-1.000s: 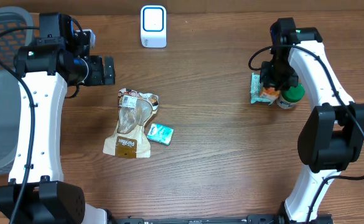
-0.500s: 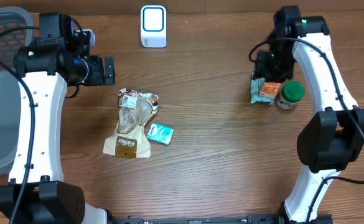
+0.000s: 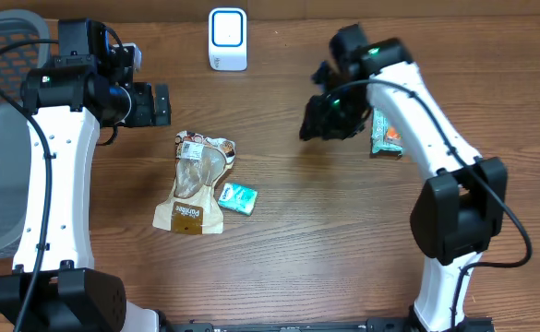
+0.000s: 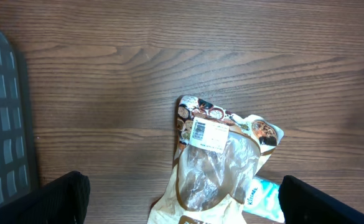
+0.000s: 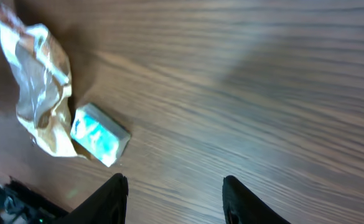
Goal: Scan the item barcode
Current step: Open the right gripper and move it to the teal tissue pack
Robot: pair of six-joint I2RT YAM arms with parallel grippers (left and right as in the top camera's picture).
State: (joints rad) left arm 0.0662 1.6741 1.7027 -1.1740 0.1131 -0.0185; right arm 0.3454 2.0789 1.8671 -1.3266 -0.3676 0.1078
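Items: snack bag (image 3: pixel 196 180) and teal box (image 3: pixel 237 198) lie touching, left of table centre, well apart from the scanner (image 3: pixel 227 39); neither is lifted.
Change: right gripper (image 5: pixel 175 198) has left the packet (image 3: pixel 387 132) and swung toward centre, jaws widening.
Meaning: probably heading for the next item.
Right arm: reaching leftward, fingers apart, empty.
Left gripper (image 3: pixel 162 104): spread wide, empty, near the bag.

Wooden table (image 3: pixel 297 249), snack bag (image 3: pixel 196 183), teal box (image 3: pixel 237 198), scanner (image 3: pixel 227 39), packet (image 3: pixel 389 138)
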